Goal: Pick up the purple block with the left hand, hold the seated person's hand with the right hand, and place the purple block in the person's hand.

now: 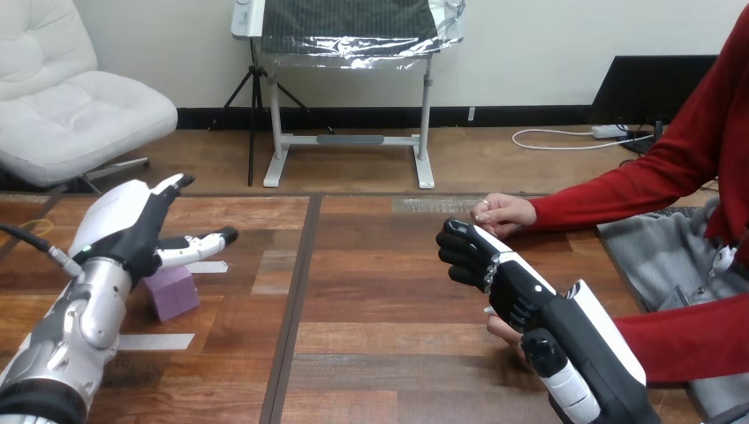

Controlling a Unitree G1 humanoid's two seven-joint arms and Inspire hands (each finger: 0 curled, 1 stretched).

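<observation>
Table (371, 336) | purple block (173, 291) squat, axis indistinct | left hand (132, 230) spread, empty | right hand (517, 287) grasp unclear

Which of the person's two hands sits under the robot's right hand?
The person's nearer hand, lower in the view, mostly hidden beneath the right hand. The person's farther hand rests on the table beyond it, apart and uncovered.

l hand (132, 231) fingers straight, palm down, arm extended fwd; r hand (517, 296) angled inward, back up.
</observation>
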